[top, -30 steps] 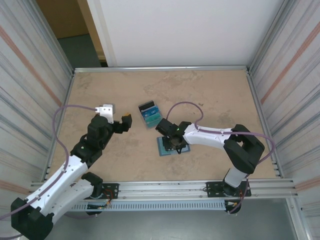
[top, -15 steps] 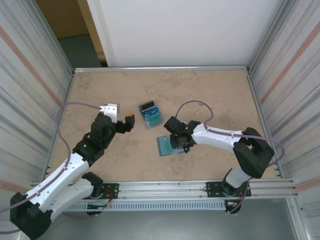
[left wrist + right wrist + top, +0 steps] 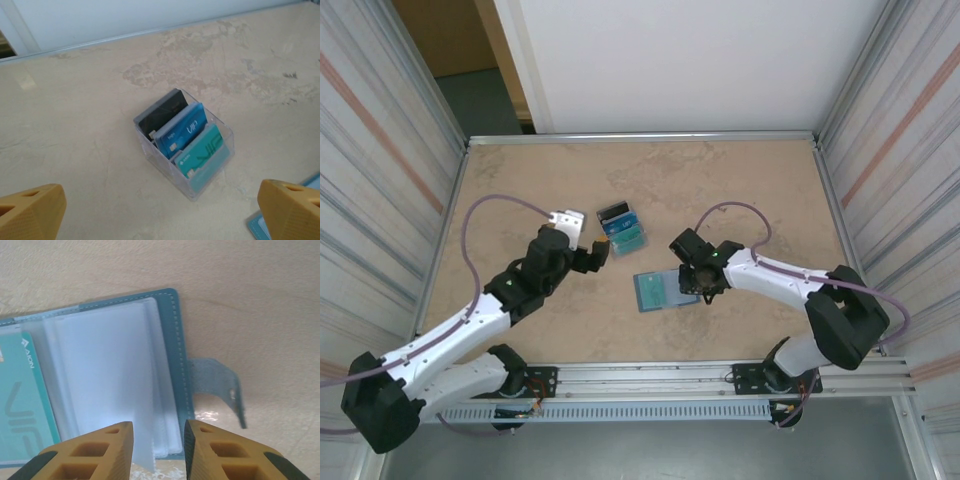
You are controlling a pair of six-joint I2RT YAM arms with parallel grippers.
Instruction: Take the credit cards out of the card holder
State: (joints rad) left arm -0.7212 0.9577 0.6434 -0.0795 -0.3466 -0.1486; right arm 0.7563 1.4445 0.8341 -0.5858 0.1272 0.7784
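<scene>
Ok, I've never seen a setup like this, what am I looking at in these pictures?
This is a robot: a left arm and a right arm bolted at the near edge of a table, each ending in a two-finger gripper. The wide picture looks down from above and behind them; the two close-ups come from cameras on their wrists. On the table stands a clear box with three cards upright in it, and near it lies an open teal card holder with a teal card in one sleeve. The left gripper is wide open near the box. The right gripper hovers over the holder's clear sleeves, jaws slightly apart. Neither holds anything.
</scene>
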